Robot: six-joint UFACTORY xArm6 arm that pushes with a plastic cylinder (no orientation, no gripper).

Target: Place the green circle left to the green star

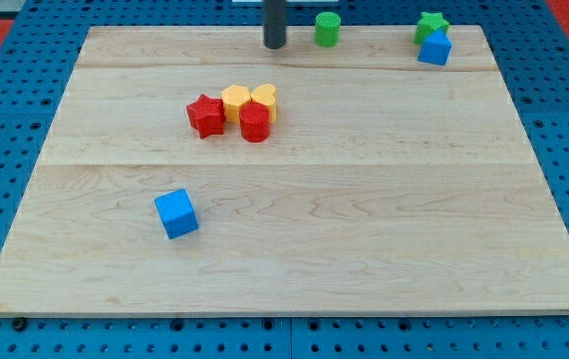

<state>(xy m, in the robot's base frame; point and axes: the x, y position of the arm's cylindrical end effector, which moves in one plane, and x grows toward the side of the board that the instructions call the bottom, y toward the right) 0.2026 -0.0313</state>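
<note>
eight small matte blocks sit on a pale wooden board (294,259) made of long planks with fine grain, laid over a blue pegboard (15,80) dotted with holes. near the view's top, a short green circle block (327,28), a smooth cylinder, stands upright close to the board's far edge. further toward the view's right, a green star block (429,24) touches a blue block with a peaked top (434,49) just below it. my tip (275,46), the blunt end of a straight dark rod, rests on the board just to the view's left of the green circle, near it but with a sliver of wood showing between us. i have no jaws to open or close, and the rod carries nothing. the green circle lies between my tip and the green star, well apart from the star. toward the board's middle, a red star block (204,115), a red cylinder (255,124), a yellow hexagon block (235,100) and a yellow heart-like block (264,98) huddle together, touching. a blue cube (176,213) sits alone lower left.
</note>
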